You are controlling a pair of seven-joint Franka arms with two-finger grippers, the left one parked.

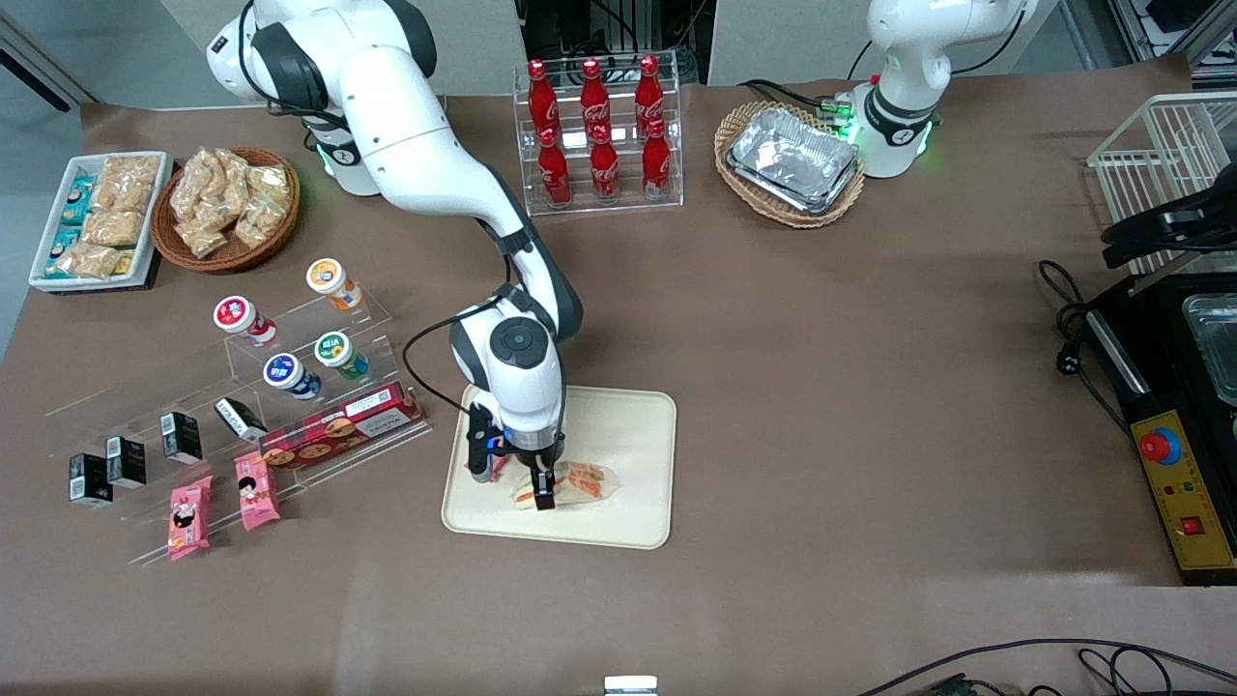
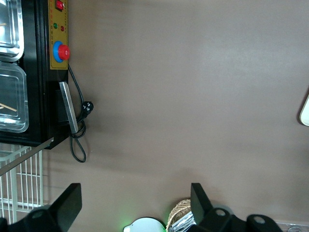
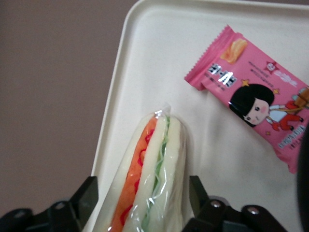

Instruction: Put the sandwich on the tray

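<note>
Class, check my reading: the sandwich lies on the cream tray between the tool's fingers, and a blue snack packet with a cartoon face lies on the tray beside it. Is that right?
One detail is wrong: the snack packet is pink, not blue, as the right wrist view shows. The rest holds: the sandwich lies on the tray, and the tool stands open, a finger on each side of it.

Front camera looks down; wrist camera hangs close over the tray.
</note>
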